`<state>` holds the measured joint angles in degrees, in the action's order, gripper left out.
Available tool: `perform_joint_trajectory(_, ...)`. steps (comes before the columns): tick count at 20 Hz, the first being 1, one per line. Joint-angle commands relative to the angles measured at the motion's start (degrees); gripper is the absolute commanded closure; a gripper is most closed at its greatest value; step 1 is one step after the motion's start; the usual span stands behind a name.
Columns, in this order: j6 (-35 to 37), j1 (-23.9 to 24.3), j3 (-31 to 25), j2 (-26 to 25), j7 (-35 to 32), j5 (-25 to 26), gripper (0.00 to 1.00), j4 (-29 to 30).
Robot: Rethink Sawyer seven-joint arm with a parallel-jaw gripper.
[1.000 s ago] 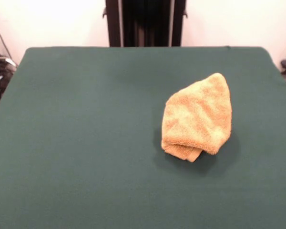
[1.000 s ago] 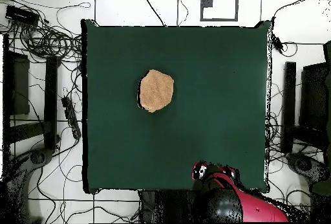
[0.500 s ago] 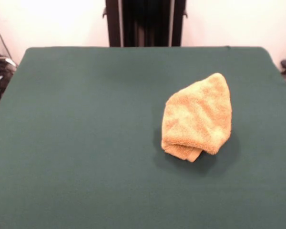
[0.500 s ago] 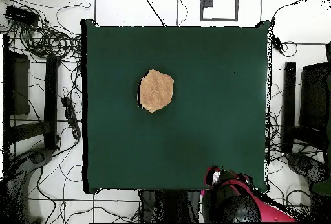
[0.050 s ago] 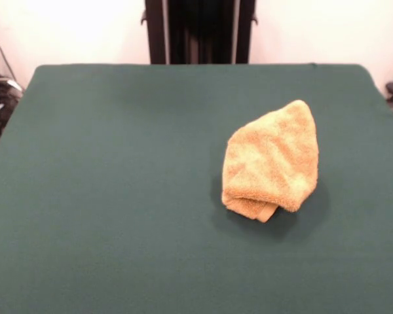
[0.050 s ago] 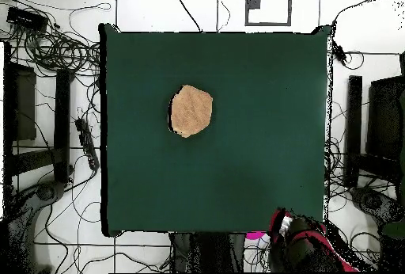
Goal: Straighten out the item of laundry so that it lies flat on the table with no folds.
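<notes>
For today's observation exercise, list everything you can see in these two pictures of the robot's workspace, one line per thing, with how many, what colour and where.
towel: one, orange-tan, bunched and folded over itself, lying on the table right of centre in the front view.
table: one, dark green cloth cover, filling most of the front view and the middle of the overhead view.
cables: many, black, tangled on the pale floor round the table in the overhead view.
dark stands: several, black, on the floor at the table's left and right sides in the overhead view.
pedestal: one, black, behind the table's far edge in the front view.
robot arm: one, red and black, off the table's bottom edge in the overhead view; its fingers cannot be made out.
</notes>
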<state>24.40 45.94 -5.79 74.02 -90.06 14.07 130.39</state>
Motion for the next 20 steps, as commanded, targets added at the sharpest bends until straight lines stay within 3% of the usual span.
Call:
perform_joint_trajectory(1, 11.5, 4.1, -9.3, 7.1, 20.4, -4.4, 0.0, 4.7)
perform_joint_trajectory(9, 7.5, 12.7, -13.6, 2.8, 21.2, -1.2, 0.0, 5.4)
perform_joint_trajectory(13, 3.4, 15.6, -14.2, -2.8, 17.0, 5.1, 0.0, 4.3)
perform_joint_trajectory(20, -2.1, 15.9, -13.3, -13.2, 9.8, 14.4, 0.0, 1.0)
